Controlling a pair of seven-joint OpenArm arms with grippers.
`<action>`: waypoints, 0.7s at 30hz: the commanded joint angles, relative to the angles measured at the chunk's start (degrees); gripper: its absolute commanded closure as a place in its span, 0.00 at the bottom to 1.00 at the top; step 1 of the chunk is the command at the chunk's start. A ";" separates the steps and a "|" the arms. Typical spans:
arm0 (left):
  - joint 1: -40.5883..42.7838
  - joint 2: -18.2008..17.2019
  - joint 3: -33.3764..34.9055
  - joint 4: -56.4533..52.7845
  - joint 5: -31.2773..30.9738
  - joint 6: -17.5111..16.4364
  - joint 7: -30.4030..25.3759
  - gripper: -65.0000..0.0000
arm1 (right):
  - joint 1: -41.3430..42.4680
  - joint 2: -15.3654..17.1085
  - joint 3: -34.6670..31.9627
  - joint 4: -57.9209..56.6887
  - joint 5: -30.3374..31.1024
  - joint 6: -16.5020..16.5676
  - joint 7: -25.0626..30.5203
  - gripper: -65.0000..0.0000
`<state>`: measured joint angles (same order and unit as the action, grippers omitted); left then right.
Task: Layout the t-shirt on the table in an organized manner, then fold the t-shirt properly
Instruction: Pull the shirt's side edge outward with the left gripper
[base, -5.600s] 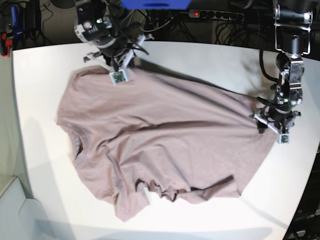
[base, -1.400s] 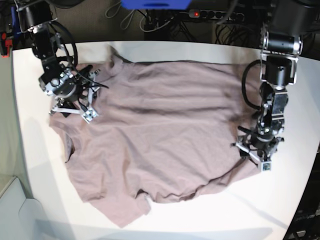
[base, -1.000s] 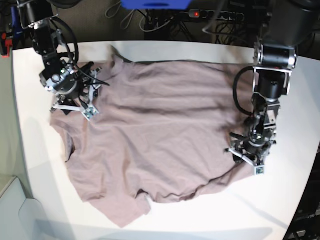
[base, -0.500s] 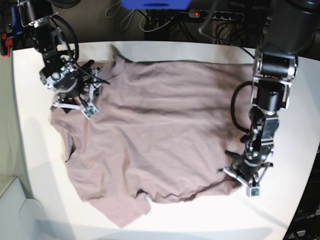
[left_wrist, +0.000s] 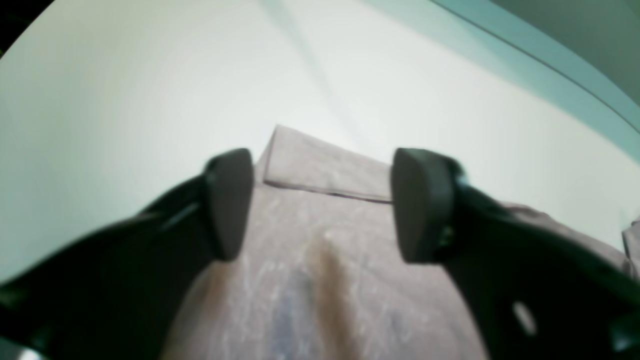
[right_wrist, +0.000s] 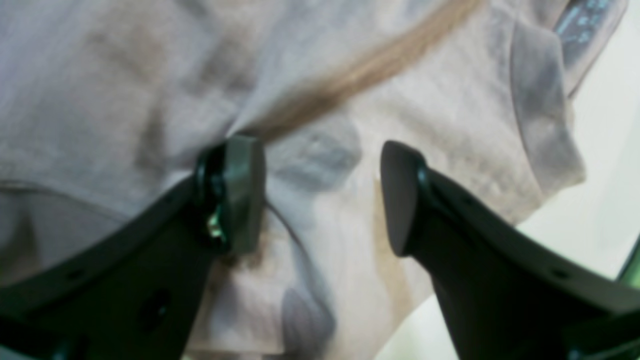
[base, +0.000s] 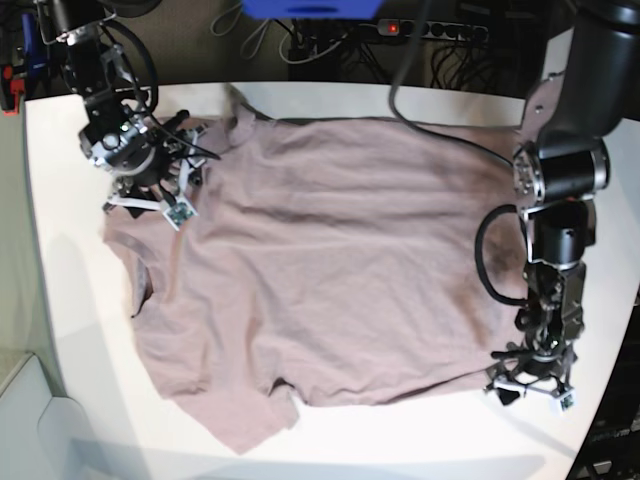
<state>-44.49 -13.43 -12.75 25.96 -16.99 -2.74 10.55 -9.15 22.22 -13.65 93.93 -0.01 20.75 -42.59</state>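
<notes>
The mauve-pink t-shirt (base: 320, 260) lies spread mostly flat on the white table (base: 400, 440), neck toward the view's left, with small wrinkles. My left gripper (base: 525, 382) stands open at the shirt's front right corner. In the left wrist view its fingers (left_wrist: 227, 205) straddle the hem corner (left_wrist: 320, 170) without pinching it. My right gripper (base: 150, 195) hovers open over the shoulder area at the back left. The right wrist view shows rumpled cloth (right_wrist: 350, 100) below its spread fingers (right_wrist: 240, 195), nothing gripped.
A power strip (base: 430, 30) with a red light and loose cables lie behind the table's far edge. The table's right front edge (base: 600, 420) runs close to my left gripper. A pale bin-like thing (base: 30, 420) sits off the front left corner.
My left arm slid toward the table's front, dragging the shirt's right hem corner and flattening that side, then its gripper opened. The right gripper shifted down and toward the front left.
</notes>
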 joint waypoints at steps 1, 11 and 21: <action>-2.24 -0.50 -0.04 0.90 -0.28 -0.20 -1.27 0.26 | -2.50 0.07 -0.90 -1.75 -0.03 3.29 -8.62 0.42; 8.84 0.38 -0.13 10.75 -0.54 -0.82 8.84 0.41 | -2.59 -0.02 0.68 -0.35 -0.03 3.29 -8.62 0.42; 23.08 0.20 -0.04 21.21 -0.11 -0.82 8.40 0.45 | -9.45 -1.60 9.91 17.32 -0.03 3.29 -9.15 0.42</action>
<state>-20.56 -12.58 -12.69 46.87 -16.88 -3.27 18.72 -18.79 20.10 -4.12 110.28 -0.03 23.81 -52.25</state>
